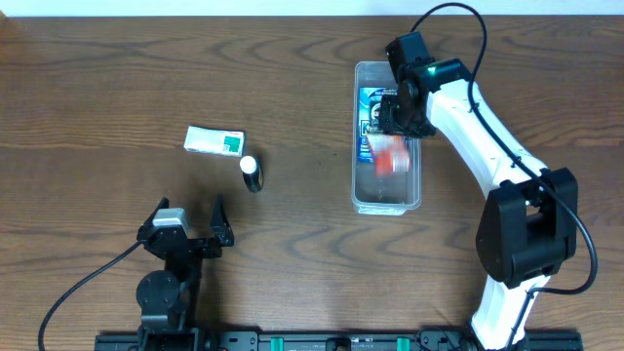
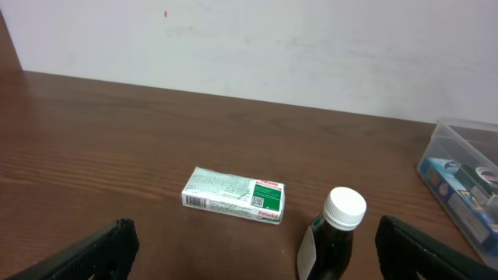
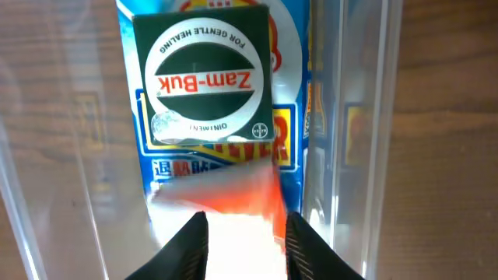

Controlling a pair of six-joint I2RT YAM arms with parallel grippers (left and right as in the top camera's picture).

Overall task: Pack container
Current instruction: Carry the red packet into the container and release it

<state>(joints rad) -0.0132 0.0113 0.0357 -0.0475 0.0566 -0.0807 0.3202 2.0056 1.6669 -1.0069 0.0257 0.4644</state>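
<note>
The container [image 1: 357,136] is a long clear plastic bin at the right of the table. Its wall shows in the right wrist view [image 3: 366,117]. Inside it lie a blue packet [image 3: 289,47] and a green-and-white Zam-Buk box [image 3: 204,78]. My right gripper [image 1: 398,115] hangs over the bin. Its fingers [image 3: 245,225] have let go of an orange-and-white packet [image 3: 241,198], which also shows in the overhead view [image 1: 392,156]. My left gripper [image 1: 190,210] is open and empty near the front left, and its fingers frame the left wrist view [image 2: 253,249].
A small white-and-green box [image 1: 214,141] lies on the table left of centre, also in the left wrist view [image 2: 233,194]. A dark bottle with a white cap [image 1: 252,174] is beside it, just ahead of the left gripper [image 2: 334,233].
</note>
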